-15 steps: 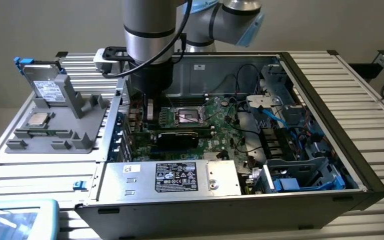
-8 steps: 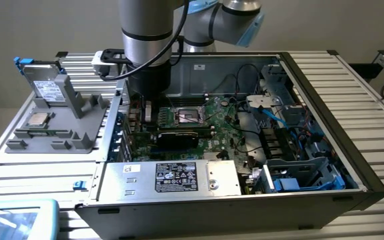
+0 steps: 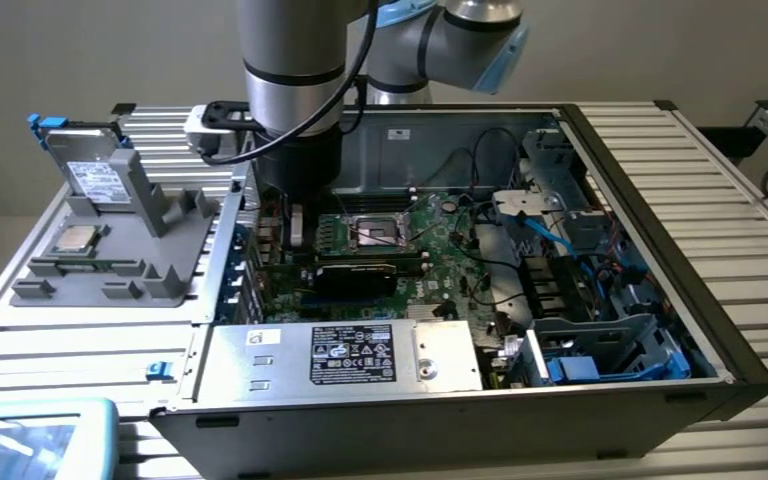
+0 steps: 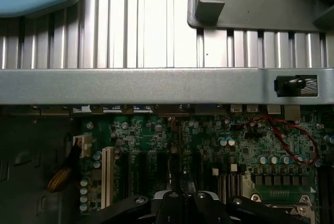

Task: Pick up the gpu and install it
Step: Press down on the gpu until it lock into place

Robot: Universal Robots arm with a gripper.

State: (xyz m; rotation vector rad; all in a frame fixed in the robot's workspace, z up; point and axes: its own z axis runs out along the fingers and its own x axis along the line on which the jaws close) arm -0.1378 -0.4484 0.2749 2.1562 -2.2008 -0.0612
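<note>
Black gripper (image 4: 183, 195) parts are seen in the wrist view with the jaws brought fully together, and nothing is seen held between them. The closed fingertips (image 4: 180, 185) are poised over the green motherboard (image 4: 156, 140), above its row of dark expansion slots and beside a white slot (image 4: 107, 177). A red wire (image 4: 292, 140) is looped across the board near a row of capacitors.

In the exterior view the grey robot arm (image 3: 291, 60) is lowered into the open computer case (image 3: 651, 250), at the side of the case toward the exterior view's left. The gpu (image 3: 357, 276) is found inside the case, apart from the gripper: its black cooler face is shown standing on the motherboard, just in front of the CPU socket (image 3: 381, 232) and just behind the power supply (image 3: 344, 352) with its white and black label. Whether the card is fully seated in its slot cannot be told.

Outside the case, on the exterior view's left, a grey parts holder (image 3: 157, 255) is set on the slatted aluminium table (image 3: 51, 330). A silver drive with blue clips (image 3: 88, 172) is held upright in it, a processor chip (image 3: 77, 238) is laid flat, and a thin green memory stick (image 3: 91, 266) is placed just in front of the chip. A light blue object (image 3: 24, 440) is seen at the table's near corner.
</note>
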